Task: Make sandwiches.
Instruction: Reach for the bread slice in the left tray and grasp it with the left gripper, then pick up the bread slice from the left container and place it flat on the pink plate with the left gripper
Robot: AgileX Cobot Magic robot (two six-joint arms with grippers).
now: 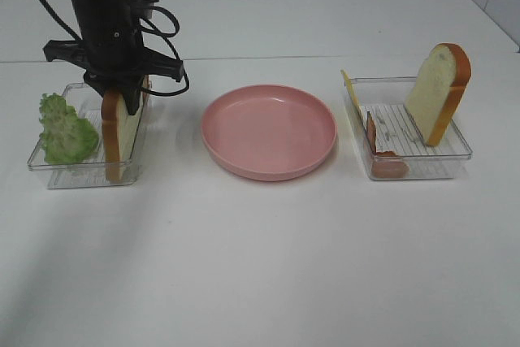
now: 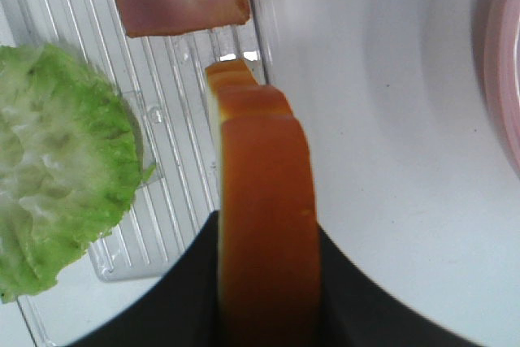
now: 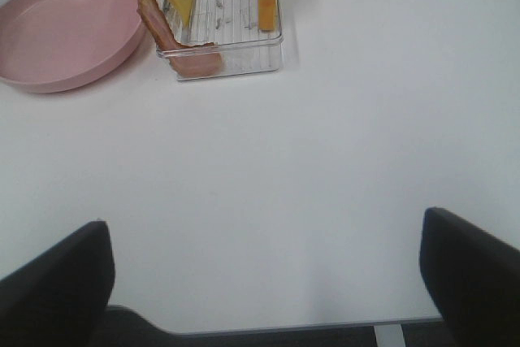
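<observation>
My left gripper (image 1: 122, 93) pinches the upright bread slice (image 2: 264, 201) in the tray (image 1: 49, 176) directly beneath it, lettuce (image 1: 65, 127) just beside. The pink plate (image 1: 268, 172) nearby is bare, so I judge no sandwich begun. My right gripper (image 3: 264, 278) gapes wide, carrying nothing.

Plain white counter (image 1: 260, 274); uniform pink plate (image 1: 268, 127); lettuce tray (image 1: 81, 178) and cheese tray (image 1: 431, 170) clear, floors lined with fine ribs. White face and orange-brown crust on the bread slice (image 1: 114, 132) at the black left tool (image 1: 123, 95) and on the second bread slice (image 1: 435, 91). Mottled pale-to-bright green lettuce (image 1: 67, 129), yellow cheese (image 1: 349, 91), reddish-brown bacon (image 1: 388, 168) with pink.
</observation>
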